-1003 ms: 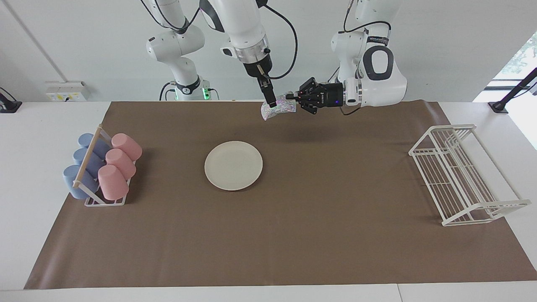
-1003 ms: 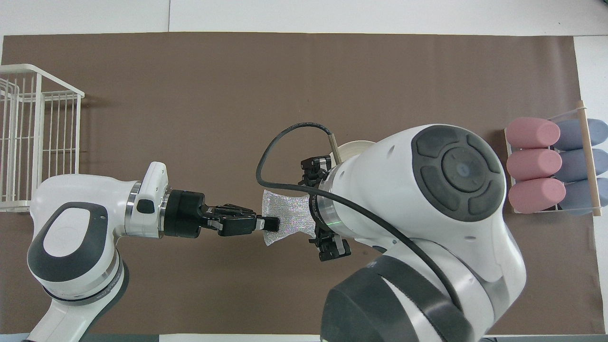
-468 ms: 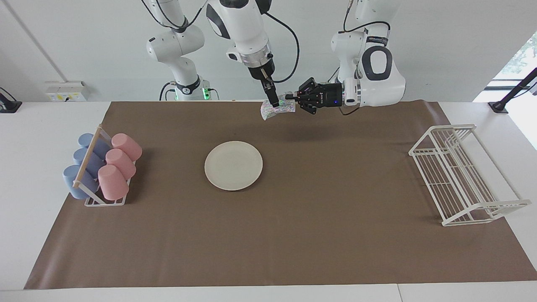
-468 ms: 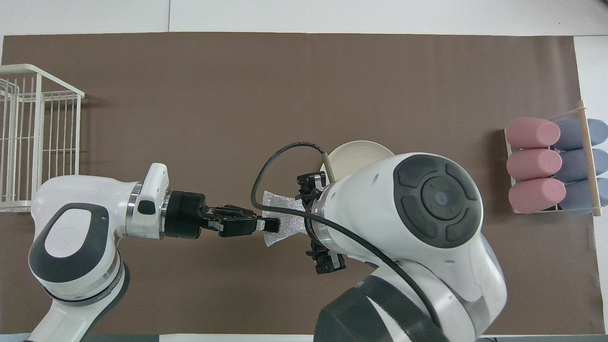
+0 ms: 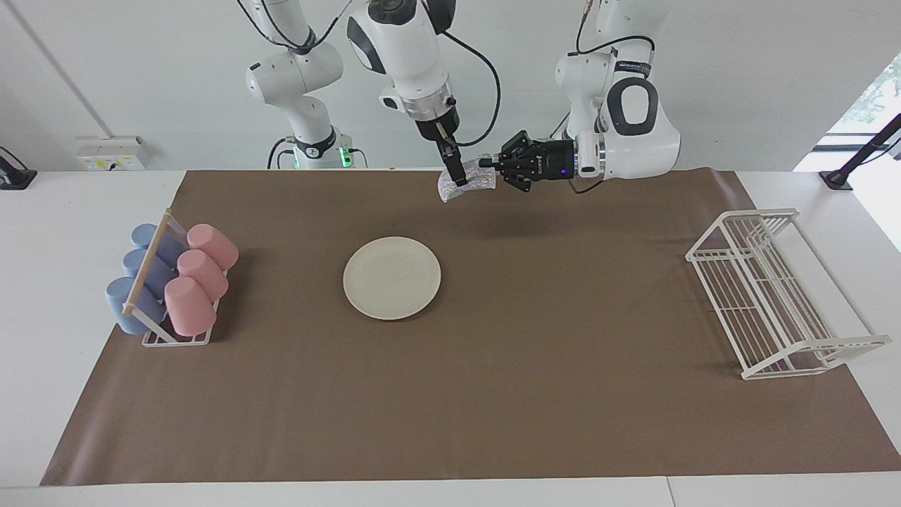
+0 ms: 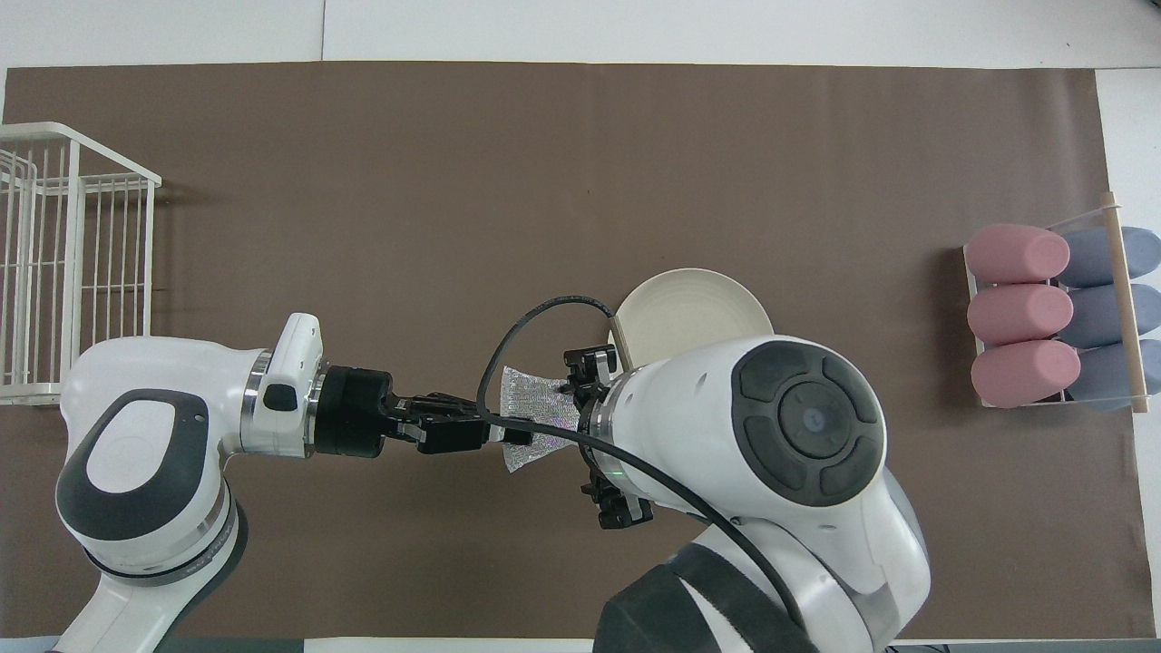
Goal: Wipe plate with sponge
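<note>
Facing view: left pincer pinches the sponge aloft. Right pincer, spread wide, straddles it, plate untouched.

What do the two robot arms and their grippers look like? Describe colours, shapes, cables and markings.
Both arms are glossy white with rounded joints and dark grey caps and bands. The left gripper is black and angular, on a silver ring, with a small blue light. The right gripper is slim and black; a black cable loops beside it. A green light glows at one base.
</note>
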Tool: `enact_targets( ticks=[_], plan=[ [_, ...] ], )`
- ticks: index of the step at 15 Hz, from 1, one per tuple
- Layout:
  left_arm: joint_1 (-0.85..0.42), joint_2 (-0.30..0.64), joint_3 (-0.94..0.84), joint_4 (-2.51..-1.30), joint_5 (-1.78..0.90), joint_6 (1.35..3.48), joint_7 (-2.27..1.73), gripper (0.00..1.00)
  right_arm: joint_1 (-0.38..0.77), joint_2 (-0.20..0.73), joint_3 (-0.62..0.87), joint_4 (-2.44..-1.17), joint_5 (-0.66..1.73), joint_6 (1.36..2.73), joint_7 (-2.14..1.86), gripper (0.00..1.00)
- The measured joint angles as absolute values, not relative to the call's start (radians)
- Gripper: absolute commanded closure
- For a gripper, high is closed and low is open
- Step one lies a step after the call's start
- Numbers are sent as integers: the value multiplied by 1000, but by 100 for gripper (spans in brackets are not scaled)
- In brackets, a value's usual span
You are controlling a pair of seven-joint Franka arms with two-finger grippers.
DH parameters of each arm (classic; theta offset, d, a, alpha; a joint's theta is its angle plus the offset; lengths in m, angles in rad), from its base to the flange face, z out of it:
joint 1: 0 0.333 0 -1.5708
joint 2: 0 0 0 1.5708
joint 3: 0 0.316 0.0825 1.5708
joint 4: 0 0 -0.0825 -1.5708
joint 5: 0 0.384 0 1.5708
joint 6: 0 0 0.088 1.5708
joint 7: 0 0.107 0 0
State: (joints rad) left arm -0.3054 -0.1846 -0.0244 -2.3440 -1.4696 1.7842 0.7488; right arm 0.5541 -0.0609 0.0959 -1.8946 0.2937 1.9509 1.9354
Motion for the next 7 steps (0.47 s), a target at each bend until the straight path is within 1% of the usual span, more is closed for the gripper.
enact_targets(
  ticks=[1, 2, 3, 4, 5, 7],
  plan=[
    [-305, -185, -24, -2344, -1470, 1784, 749, 100, 556, -61, 96, -1896, 294, 1958, 1935, 21],
    [-305, -185, -23, -2345, -1470, 1784, 749, 100, 557, -61, 96, -1898, 294, 1971, 1935, 35],
    [-305, -185, -23, -2345, -1470, 1784, 749, 100, 557, -61, 96, -1900, 294, 1983, 1935, 61],
    [-305, -185, -22, -2346, -1470, 1784, 749, 100, 557, -61, 96, -1901, 294, 1989, 1936, 94],
    [-305, -186, -22, -2347, -1470, 1784, 749, 100, 557, -61, 96, -1901, 294, 1992, 1936, 100],
    [-306, -187, -22, -2349, -1470, 1784, 749, 100, 557, -61, 96, -1901, 294, 2000, 1936, 100]
  ],
)
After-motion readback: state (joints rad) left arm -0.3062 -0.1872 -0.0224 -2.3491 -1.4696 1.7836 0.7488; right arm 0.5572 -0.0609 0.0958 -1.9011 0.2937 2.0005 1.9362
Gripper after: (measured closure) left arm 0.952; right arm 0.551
